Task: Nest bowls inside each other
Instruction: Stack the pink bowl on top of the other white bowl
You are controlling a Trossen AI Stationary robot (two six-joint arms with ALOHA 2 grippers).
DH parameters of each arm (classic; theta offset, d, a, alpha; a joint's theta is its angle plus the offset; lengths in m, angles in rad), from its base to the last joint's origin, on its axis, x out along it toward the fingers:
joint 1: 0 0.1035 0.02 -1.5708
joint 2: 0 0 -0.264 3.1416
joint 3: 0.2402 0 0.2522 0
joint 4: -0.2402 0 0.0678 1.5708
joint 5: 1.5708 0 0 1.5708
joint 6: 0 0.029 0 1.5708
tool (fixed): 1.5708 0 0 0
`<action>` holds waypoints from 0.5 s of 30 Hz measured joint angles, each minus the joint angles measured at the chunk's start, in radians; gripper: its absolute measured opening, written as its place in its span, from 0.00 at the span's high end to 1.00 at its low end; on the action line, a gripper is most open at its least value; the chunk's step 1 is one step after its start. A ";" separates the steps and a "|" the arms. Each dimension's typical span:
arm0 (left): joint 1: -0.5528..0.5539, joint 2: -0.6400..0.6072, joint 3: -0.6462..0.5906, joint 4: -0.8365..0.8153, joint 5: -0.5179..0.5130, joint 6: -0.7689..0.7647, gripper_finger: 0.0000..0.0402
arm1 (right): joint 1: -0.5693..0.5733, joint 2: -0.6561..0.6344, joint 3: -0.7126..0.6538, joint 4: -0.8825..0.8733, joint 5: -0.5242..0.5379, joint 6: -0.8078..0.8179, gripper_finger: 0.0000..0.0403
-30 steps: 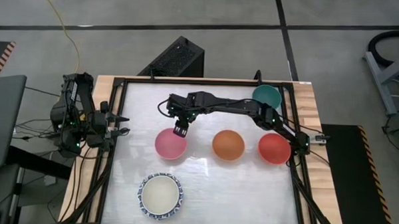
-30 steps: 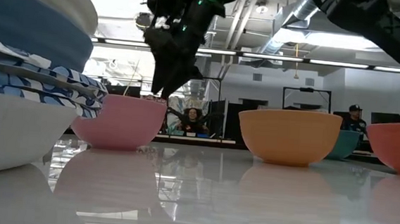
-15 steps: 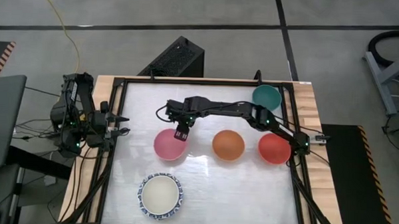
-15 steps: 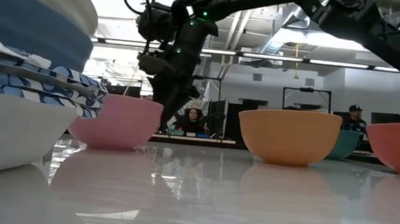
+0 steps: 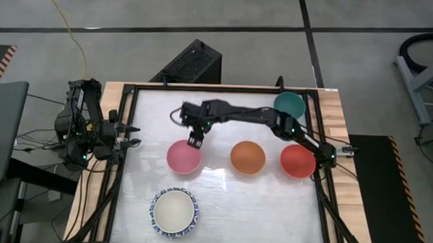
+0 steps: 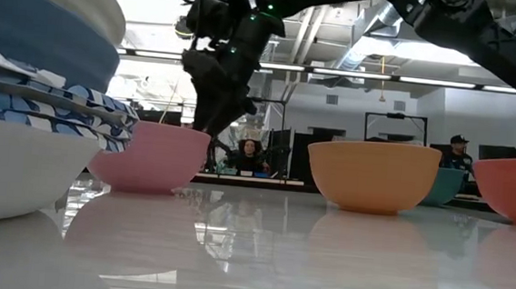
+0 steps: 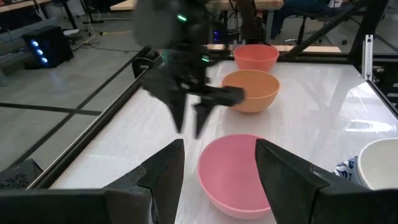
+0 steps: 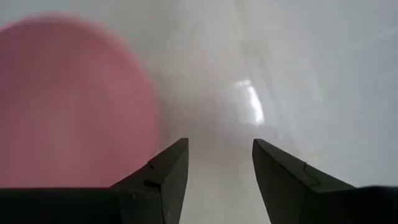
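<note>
Overhead, open right gripper [image 5: 195,141]; smooth round pink bowl [image 5: 184,156].

A plain pink round bowl [image 5: 184,156], an orange one [image 5: 248,157] and a red one [image 5: 297,161] stand upright in a row, apart. A teal bowl [image 5: 289,104] sits behind (far corner). A blue-patterned white stack [image 5: 174,213] stands nearest.

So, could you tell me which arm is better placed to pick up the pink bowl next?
The right. Its open gripper hangs just beside the pink bowl's far rim, while the left gripper waits at the table's left edge.
</note>
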 joint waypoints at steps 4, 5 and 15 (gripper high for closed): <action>0.000 0.000 0.000 0.000 0.000 0.000 0.53 | 0.034 0.000 -0.033 0.021 -0.006 -0.008 0.50; 0.000 0.000 0.000 0.000 0.000 0.000 0.53 | 0.038 0.000 -0.040 0.024 -0.004 -0.007 0.50; 0.000 0.000 0.000 0.000 0.001 0.000 0.53 | 0.054 0.001 -0.108 0.043 0.000 -0.006 0.50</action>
